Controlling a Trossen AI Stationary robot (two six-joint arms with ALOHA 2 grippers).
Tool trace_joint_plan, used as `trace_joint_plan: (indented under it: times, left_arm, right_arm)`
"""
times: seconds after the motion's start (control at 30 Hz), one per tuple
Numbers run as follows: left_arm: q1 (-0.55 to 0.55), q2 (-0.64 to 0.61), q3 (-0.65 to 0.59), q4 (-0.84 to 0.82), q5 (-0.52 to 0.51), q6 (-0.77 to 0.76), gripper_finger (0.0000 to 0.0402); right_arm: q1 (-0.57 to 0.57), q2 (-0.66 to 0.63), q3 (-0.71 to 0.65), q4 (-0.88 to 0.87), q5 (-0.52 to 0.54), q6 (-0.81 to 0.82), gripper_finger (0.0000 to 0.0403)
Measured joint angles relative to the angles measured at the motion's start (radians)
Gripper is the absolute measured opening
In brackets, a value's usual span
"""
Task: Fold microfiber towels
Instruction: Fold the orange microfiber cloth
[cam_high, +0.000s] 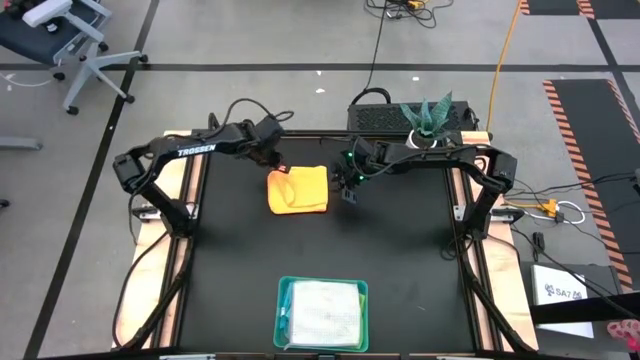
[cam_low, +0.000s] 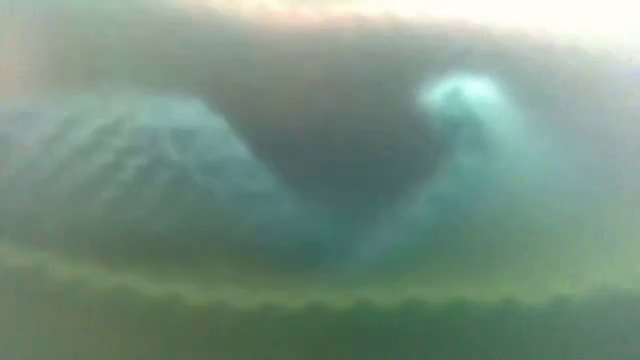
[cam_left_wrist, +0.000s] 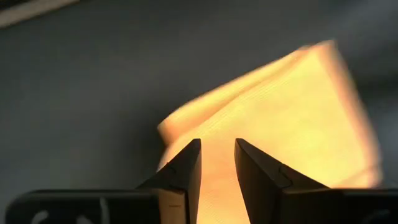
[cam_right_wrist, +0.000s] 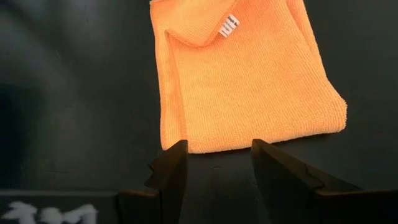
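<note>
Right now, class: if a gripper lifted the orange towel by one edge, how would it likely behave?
The orange towel would probably droop, since a corner already lies flopped over. It looks thin, so likely light. Its folded layers may slide apart when lifted.

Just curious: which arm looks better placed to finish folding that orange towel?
Probably the left gripper: it sits over the orange towel at its corner; the right gripper, open, waits beside its edge.

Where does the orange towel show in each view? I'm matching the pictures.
High view: orange towel, upper middle of the black table.
Low view: not visible.
Left wrist view: beyond the left gripper.
Right wrist view: ahead of the right gripper.
Shared landmark: the black table.
</note>
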Motion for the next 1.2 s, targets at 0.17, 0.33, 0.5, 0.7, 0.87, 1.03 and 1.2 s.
trace_joint_plan:
  times: [0.17, 0.33, 0.5, 0.7, 0.87, 1.03, 1.2]
  left_arm:
    - [-0.032, 0.004, 0.001, 0.159, -0.001, -0.021, 0.0097]
    - [-0.080, 0.075, -0.001, 0.163, 0.025, -0.054, 0.0097]
    - [-0.116, 0.131, -0.001, 0.145, 0.045, -0.065, 0.0097]
    - [-0.145, 0.146, 0.000, 0.079, 0.046, -0.071, 0.0071]
    - [-0.174, 0.127, 0.000, -0.106, 0.095, -0.075, 0.0022]
    - [-0.213, 0.072, 0.000, -0.337, 0.083, -0.103, 0.0009]
    - [-0.244, 0.017, 0.000, -0.446, 0.022, -0.148, 0.0010]
  right_arm:
    - [0.000, 0.000, 0.000, 0.028, 0.000, 0.000, 0.0156]
    - [0.000, 0.000, 0.000, 0.051, 0.000, 0.032, 0.0137]
    - [0.000, 0.000, 0.000, 0.038, 0.000, 0.056, 0.0127]
    - [0.000, 0.000, 0.000, 0.037, 0.000, 0.057, 0.0123]
    - [0.000, 0.000, 0.000, 0.037, 0.000, 0.057, 0.0123]
    - [0.000, 0.000, 0.000, 0.036, 0.000, 0.055, 0.0123]
    - [0.000, 0.000, 0.000, 0.037, 0.000, 0.053, 0.0123]
